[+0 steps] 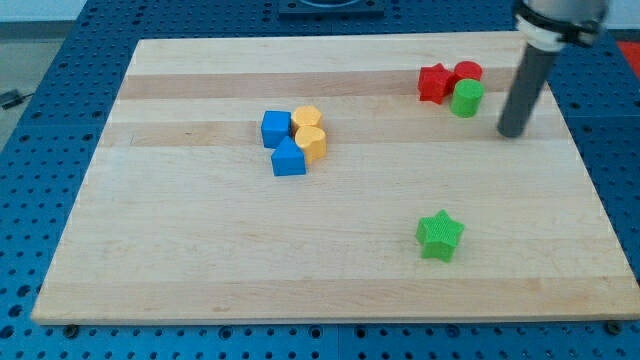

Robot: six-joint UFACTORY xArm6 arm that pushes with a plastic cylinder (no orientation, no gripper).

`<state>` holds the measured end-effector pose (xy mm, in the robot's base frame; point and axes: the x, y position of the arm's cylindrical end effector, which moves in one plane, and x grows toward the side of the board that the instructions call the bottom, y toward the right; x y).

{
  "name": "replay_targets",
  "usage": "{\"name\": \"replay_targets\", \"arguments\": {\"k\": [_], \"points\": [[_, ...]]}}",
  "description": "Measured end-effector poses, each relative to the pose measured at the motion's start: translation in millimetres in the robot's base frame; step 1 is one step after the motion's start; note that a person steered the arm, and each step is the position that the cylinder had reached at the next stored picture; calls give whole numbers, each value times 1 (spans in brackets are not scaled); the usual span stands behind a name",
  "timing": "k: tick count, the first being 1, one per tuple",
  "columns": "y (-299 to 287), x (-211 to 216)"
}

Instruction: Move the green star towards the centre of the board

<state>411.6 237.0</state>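
Observation:
The green star point(439, 235) lies on the wooden board point(200, 250) at the view's lower right. My tip point(512, 132) is the lower end of the dark rod at the view's upper right. It stands well above the star in the view and a little to its right, not touching it. The tip is just right of a green cylinder point(466, 98), with a small gap between them.
A red star point(433, 82) and a red cylinder point(467, 72) sit against the green cylinder at the upper right. Left of centre, a blue cube point(275, 127), another blue block point(288, 159), a yellow block point(307, 119) and a yellow heart point(313, 145) cluster together.

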Motion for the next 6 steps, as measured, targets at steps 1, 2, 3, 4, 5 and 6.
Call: {"name": "replay_targets", "arguments": {"k": [1,2,3,4,5,6], "points": [[39,60],[47,133],[8,191],[-68,194],[-122,155],[-123,100]]}}
